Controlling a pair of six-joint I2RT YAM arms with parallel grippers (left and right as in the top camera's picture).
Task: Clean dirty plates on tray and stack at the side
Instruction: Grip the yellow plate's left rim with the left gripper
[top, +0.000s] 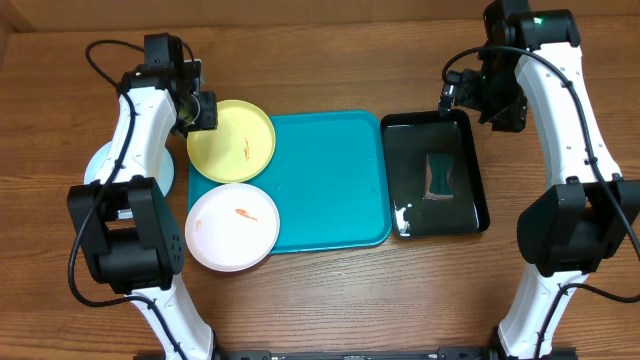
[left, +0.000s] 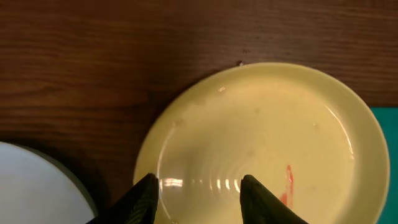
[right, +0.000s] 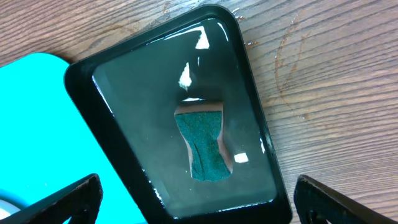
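Observation:
The yellow-green plate (top: 235, 142) lies half on the far left corner of the turquoise tray (top: 330, 180), with an orange-red smear. The white plate (top: 232, 228), also smeared, overhangs the tray's near left corner. The pale blue plate (top: 95, 165) lies on the table left of the tray, mostly hidden by my left arm. My left gripper (top: 203, 110) is open at the yellow-green plate's far left rim; in the left wrist view its fingers (left: 199, 193) are over the plate (left: 267, 130). My right gripper (top: 472, 95) is wide open and empty above the far end of the black tray.
The glossy black tray (top: 400, 180) right of the turquoise tray holds water and a green sponge (top: 438, 172). In the right wrist view the sponge (right: 202, 146) lies mid-tray (right: 124, 155), between my spread fingers (right: 196, 208). Bare wooden table surrounds both trays.

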